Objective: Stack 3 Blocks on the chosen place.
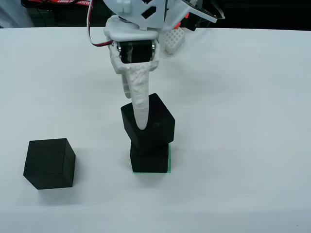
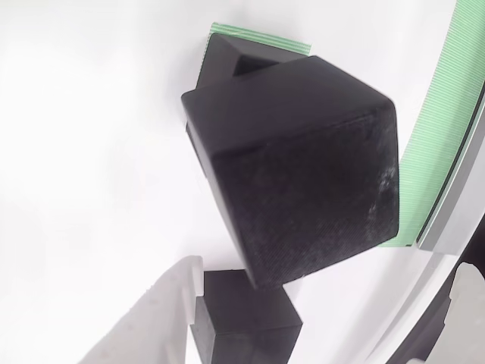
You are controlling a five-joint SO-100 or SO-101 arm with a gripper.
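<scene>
In the front view, one black block (image 1: 150, 162) sits on the green square (image 1: 169, 160). A second block (image 1: 154, 127) rests tilted and turned on top of it, and my gripper (image 1: 146, 124) is open around it, one white finger (image 1: 140, 104) in front of its near face. The third block (image 1: 49, 163) stands alone on the table to the left. In the view that rides on the gripper, the upper block (image 2: 295, 182) is large and central. The lower block (image 2: 225, 59) and the green square (image 2: 261, 38) peek out beyond it, and the third block (image 2: 246, 322) lies at the bottom.
The white table (image 1: 243, 121) stretches open to the right and front. A white ridged part (image 1: 175, 40) lies near the arm's base at the back. A green striped strip (image 2: 447, 129) runs along the right side of the gripper view.
</scene>
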